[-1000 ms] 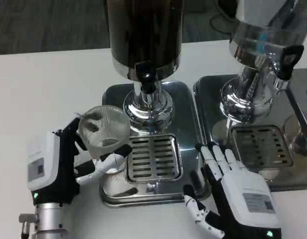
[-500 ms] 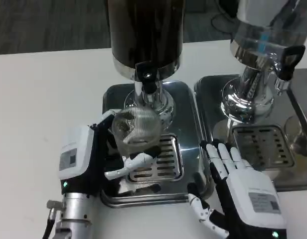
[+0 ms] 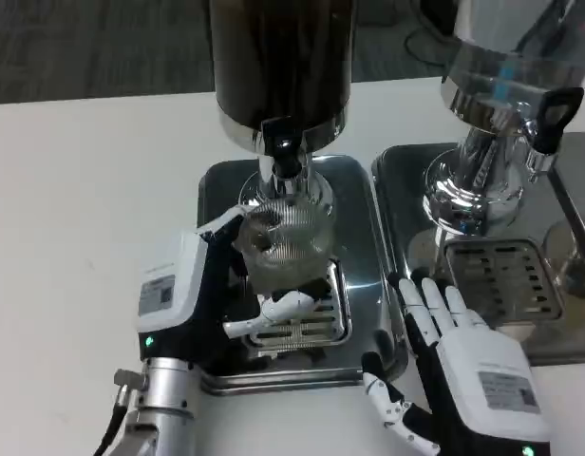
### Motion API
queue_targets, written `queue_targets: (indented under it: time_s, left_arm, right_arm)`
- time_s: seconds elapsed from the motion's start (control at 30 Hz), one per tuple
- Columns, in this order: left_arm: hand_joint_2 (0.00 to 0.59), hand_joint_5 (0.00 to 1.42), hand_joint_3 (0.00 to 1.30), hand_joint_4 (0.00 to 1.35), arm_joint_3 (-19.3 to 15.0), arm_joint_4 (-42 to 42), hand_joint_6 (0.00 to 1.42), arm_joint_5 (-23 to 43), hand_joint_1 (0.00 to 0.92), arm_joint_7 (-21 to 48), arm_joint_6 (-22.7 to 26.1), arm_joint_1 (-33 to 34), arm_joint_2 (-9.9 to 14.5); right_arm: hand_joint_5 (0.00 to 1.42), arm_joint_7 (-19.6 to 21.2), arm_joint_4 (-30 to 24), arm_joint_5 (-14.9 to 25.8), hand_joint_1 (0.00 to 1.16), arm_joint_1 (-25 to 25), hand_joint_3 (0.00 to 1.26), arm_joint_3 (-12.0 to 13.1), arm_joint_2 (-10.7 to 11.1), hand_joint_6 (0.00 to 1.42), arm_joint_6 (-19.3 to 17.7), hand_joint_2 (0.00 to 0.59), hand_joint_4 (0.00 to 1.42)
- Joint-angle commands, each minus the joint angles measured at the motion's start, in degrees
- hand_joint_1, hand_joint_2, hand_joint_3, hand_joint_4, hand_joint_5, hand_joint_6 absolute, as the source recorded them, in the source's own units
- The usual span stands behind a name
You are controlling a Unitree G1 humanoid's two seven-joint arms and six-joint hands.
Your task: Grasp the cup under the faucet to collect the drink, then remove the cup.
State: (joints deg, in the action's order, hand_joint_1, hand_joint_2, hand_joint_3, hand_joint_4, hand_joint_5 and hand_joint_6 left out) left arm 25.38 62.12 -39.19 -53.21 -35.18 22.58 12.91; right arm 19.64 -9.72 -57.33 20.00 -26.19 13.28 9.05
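2 dispensers stand before you on the white surface (image 3: 84,171), and the dark one (image 3: 281,66) is your landmark. Its black faucet (image 3: 280,152) juts from the base of the tank, and the clear ribbed cup (image 3: 285,237) sits right under that faucet, over the slotted grate (image 3: 311,318) of the steel drip tray (image 3: 354,199). Your left hand (image 3: 193,299) holds the cup from the side away from the second dispenser: its fingers (image 3: 283,306) wrap around the lower part of the cup, with one white finger lying across the grate in front of it. Whether the cup rests on the grate or is lifted just off it, you cannot quite tell from this angle, and the ribbed wall hides any drink inside.

Your right hand (image 3: 463,366) lies in front of the dark dispenser's tray at its corner nearer the second dispenser, back up, fingers spread and straight, holding nothing; the fingertips reach over the tray's rim. Beside the dark dispenser stands the second dispenser (image 3: 501,104), clear-tanked on a chrome base, with its own faucet (image 3: 549,119), tray and grate (image 3: 501,275).
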Motion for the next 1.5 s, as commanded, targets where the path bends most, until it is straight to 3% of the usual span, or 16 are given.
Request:
queue_targets:
  time_s: [0.03,0.13,0.23,0.37,0.8,0.87,1.0,1.17,1.27,1.4,1.5]
  left_arm:
    - [0.057,0.73,0.39,0.5,1.27,1.58,0.85,-0.67,0.405,3.03,1.47,-1.1,0.21]
    - [0.033,0.57,0.23,0.3,1.9,0.96,0.61,-1.42,0.239,1.94,2.37,-1.27,0.42]
    - [0.038,0.45,0.13,0.17,1.96,0.14,0.44,-1.5,0.15,0.6,3.15,-1.73,0.8]
    - [0.0,0.41,0.07,0.1,1.24,-1.11,0.36,-0.49,0.002,1.38,3.15,-2.15,1.16]
    - [0.0,0.43,0.11,0.13,-4.07,-7.6,0.38,3.21,0.0,3.13,-0.54,-8.13,4.89]
    - [0.0,0.37,0.09,0.08,-5.55,-8.88,0.34,4.35,0.0,3.37,-0.93,-8.86,5.3]
    - [0.0,0.32,0.04,0.01,-6.83,-11.66,0.25,2.8,0.0,1.88,-0.09,-9.53,7.54]
    - [0.0,0.19,0.0,0.0,-7.4,-13.36,0.11,1.06,0.0,1.28,2.07,-10.55,9.77]
    - [0.012,0.09,0.0,0.0,-8.05,-16.4,0.01,0.66,0.0,1.7,2.05,-12.02,11.3]
    - [0.038,0.0,0.0,0.0,-7.55,-22.64,0.0,-3.95,0.0,1.47,5.46,-13.92,14.37]
    - [0.052,0.0,0.0,0.0,-8.62,-26.16,0.0,-3.54,0.0,3.28,5.19,-15.31,15.71]
  right_arm:
    - [0.0,-0.03,-0.45,0.15,0.22,-0.22,0.04,0.09,-0.21,0.1,-0.28,0.424,0.0]
    - [0.0,-0.36,-0.34,0.13,0.22,-0.61,0.04,0.13,0.08,0.1,-0.39,0.424,0.0]
    - [0.0,-0.27,-0.26,0.25,0.22,-0.76,0.04,0.08,0.1,0.1,-0.49,0.424,0.0]
    - [0.0,-0.34,-0.05,0.42,0.22,-1.0,0.04,0.09,0.39,0.09,-0.7,0.424,0.0]
    - [0.0,0.19,1.75,0.83,0.22,-3.3,0.04,0.53,1.28,0.08,-2.75,0.424,0.0]
    - [0.0,0.16,1.63,0.35,0.22,-3.46,0.04,0.47,1.58,0.07,-2.78,0.424,0.0]
    - [0.0,1.29,0.54,-4.86,0.23,-3.88,0.04,-0.76,2.52,0.07,-1.94,0.421,0.0]
    - [0.0,0.32,0.44,-4.43,0.24,-3.51,0.04,-0.07,2.05,0.05,-1.03,0.417,0.0]
    - [0.0,0.45,0.33,-6.0,0.25,-3.65,0.04,0.15,3.31,0.0,-0.51,0.416,0.0]
    - [0.0,-1.55,0.88,-6.64,0.25,-4.57,0.0,0.34,4.1,0.0,0.1,0.416,0.0]
    - [0.0,-1.4,1.29,-6.25,0.25,-5.12,0.0,0.57,4.01,0.0,-0.31,0.412,0.0]
